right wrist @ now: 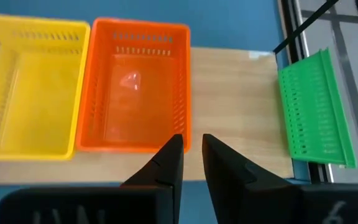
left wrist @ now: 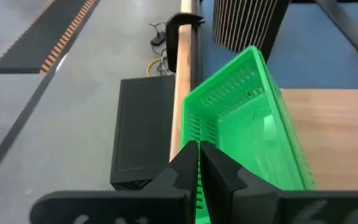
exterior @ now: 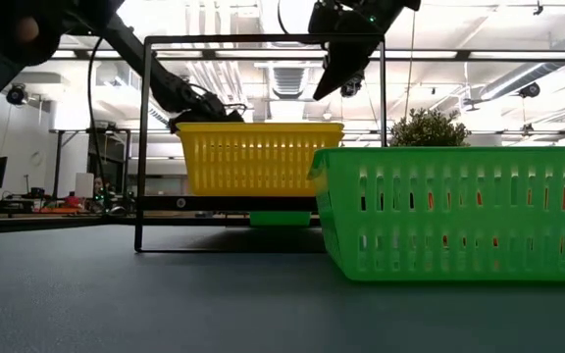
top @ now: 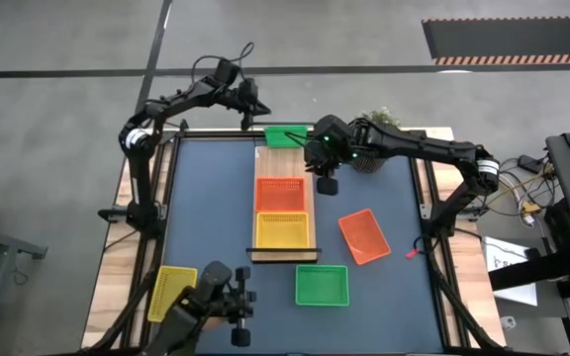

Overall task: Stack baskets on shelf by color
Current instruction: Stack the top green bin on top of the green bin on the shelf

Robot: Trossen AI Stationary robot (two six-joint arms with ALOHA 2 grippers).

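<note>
The shelf (top: 285, 158) is a light-wood board running from far to near, with a black wire frame. An orange basket (top: 279, 193) and a yellow basket (top: 281, 229) sit on it, bottoms down. My left gripper (left wrist: 197, 158) is at the shelf's far end, shut and empty beside a green basket (top: 287, 136) that is steeply tilted. My right gripper (right wrist: 191, 146) hovers over the bare board beside the orange basket (right wrist: 135, 87), slightly open and empty. Loose on the table are an orange basket (top: 364, 235), a green basket (top: 322, 285) and a yellow basket (top: 171, 292). My left gripper hovers by the green basket with nothing between its fingers, coming from the table's far side and slanting down. The basket (right wrist: 316, 109) is tipped almost onto its side by the shelf's far end. Whether it touches the board, I cannot tell.
A potted plant (top: 369, 148) stands at the far edge, right of the shelf and close to my right arm. A dark device (top: 216, 297) sits at the near edge beside the loose yellow basket. The loose green basket (exterior: 459, 211) fills the low view's right.
</note>
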